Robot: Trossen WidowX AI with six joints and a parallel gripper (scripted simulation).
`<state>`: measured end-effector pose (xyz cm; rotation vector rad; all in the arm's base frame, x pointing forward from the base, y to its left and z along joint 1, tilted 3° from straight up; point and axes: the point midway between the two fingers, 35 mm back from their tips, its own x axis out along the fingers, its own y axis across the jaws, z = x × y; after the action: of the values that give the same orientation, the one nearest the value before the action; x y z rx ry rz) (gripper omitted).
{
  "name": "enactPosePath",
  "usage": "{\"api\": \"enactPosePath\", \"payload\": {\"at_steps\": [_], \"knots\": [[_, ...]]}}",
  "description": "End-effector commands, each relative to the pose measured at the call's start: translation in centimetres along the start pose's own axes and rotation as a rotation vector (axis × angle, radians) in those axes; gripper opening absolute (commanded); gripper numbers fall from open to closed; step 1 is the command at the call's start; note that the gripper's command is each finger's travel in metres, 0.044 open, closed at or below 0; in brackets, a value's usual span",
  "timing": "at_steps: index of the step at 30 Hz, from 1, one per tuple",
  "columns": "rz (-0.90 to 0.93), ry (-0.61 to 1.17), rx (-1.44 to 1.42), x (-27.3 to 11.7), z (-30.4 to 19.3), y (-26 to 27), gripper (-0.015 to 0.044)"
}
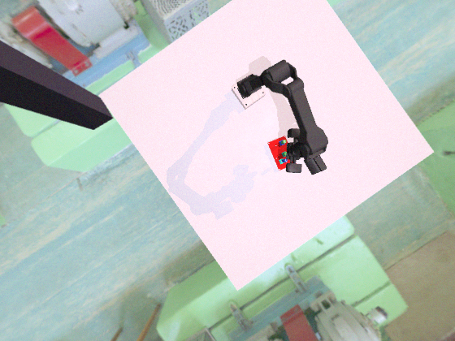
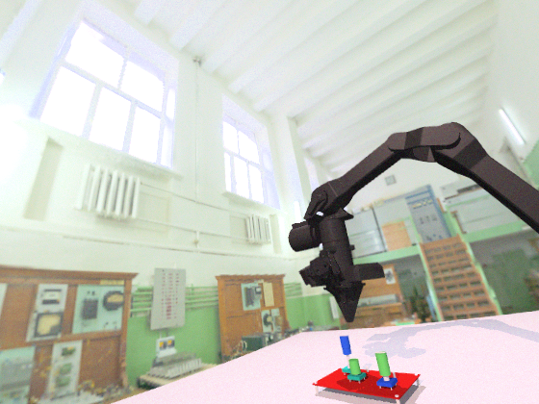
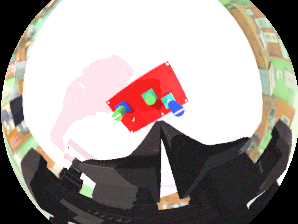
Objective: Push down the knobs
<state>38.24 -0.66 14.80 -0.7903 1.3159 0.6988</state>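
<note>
The red circuit board [image 1: 273, 147] [image 2: 332, 381] [image 3: 170, 80] stands on short legs. A blue knob [image 2: 345, 345] [image 3: 177, 108] stands high above its teal potentiometer, with pale shaft showing below it. A tall green knob [image 2: 382, 365] [image 3: 118, 114] stands over a blue potentiometer [image 2: 387, 383], with a little shaft visible beneath. Between them, a shorter green knob [image 2: 354, 366] [image 3: 149, 98] sits low on its teal potentiometer. My gripper [image 2: 350, 320] [image 3: 161, 123] is shut and empty, pointing down. In the exterior view its tips are above the knobs, touching none.
The arm's white base plate [image 1: 247, 102] is on the table [image 1: 227, 243], with the arm [image 1: 302, 110] arching from it to the board. A dark beam [image 1: 53, 91] crosses the left of the top view. The arm's shadow falls on the table.
</note>
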Motion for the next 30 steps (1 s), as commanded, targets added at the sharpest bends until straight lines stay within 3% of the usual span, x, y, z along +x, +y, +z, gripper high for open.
{"api": "enactPosePath", "payload": {"at_steps": [1,30], "knots": [[-0.002,0.002,-0.156,-0.4,0.1,-0.5,0.0],[0.031,0.011,-1.166,-1.6,0.1,-3.1,0.0]]}}
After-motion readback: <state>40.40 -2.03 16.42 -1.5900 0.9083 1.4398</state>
